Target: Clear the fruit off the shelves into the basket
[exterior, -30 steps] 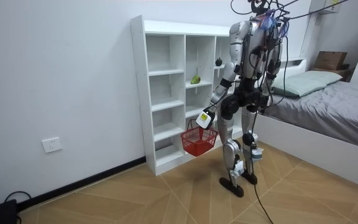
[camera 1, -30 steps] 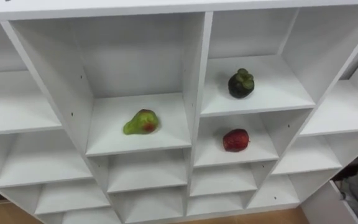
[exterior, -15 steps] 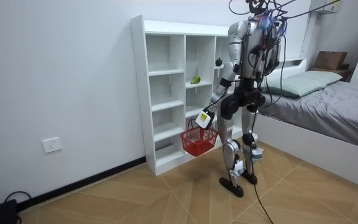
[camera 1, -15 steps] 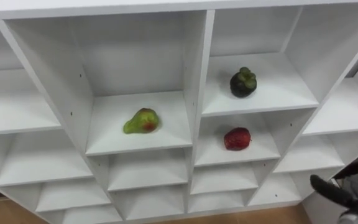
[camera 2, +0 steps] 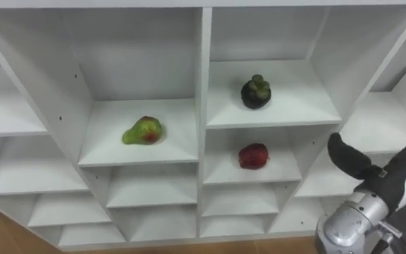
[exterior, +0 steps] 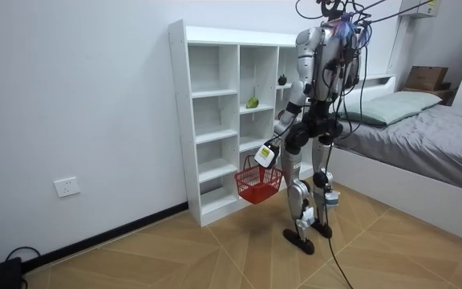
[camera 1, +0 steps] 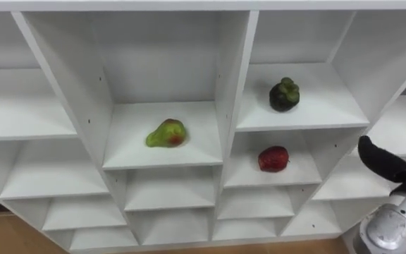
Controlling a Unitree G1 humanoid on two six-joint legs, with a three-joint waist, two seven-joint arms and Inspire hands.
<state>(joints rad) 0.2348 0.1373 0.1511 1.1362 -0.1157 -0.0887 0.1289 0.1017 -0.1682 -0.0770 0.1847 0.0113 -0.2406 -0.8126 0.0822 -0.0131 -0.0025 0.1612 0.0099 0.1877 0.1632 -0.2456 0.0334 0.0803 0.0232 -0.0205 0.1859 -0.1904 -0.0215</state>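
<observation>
As the right hand (camera 1: 380, 159) is raised to the closet (camera 1: 132, 144) in L-eye view (grip: cannot tell), red fruit (camera 1: 273, 159) is seen just left of it, dark fruit (camera 1: 284, 95) up-left, green fruit (camera 1: 165, 133) farther left. Room view: red basket (exterior: 258, 184) is carried by left hand (exterior: 265, 154), curled on handle, for collecting. R-eye view: same.

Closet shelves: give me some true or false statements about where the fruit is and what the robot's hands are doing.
1. The pear lies one column left of the dark fruit. True.
2. The red fruit sits in the compartment above the dark fruit. False: it is in the compartment directly below it.
3. The right hand grips the red fruit. False: it is at the lower right, apart from all three fruits.
4. In the room view, the red basket hangs from the left hand. True.
</observation>
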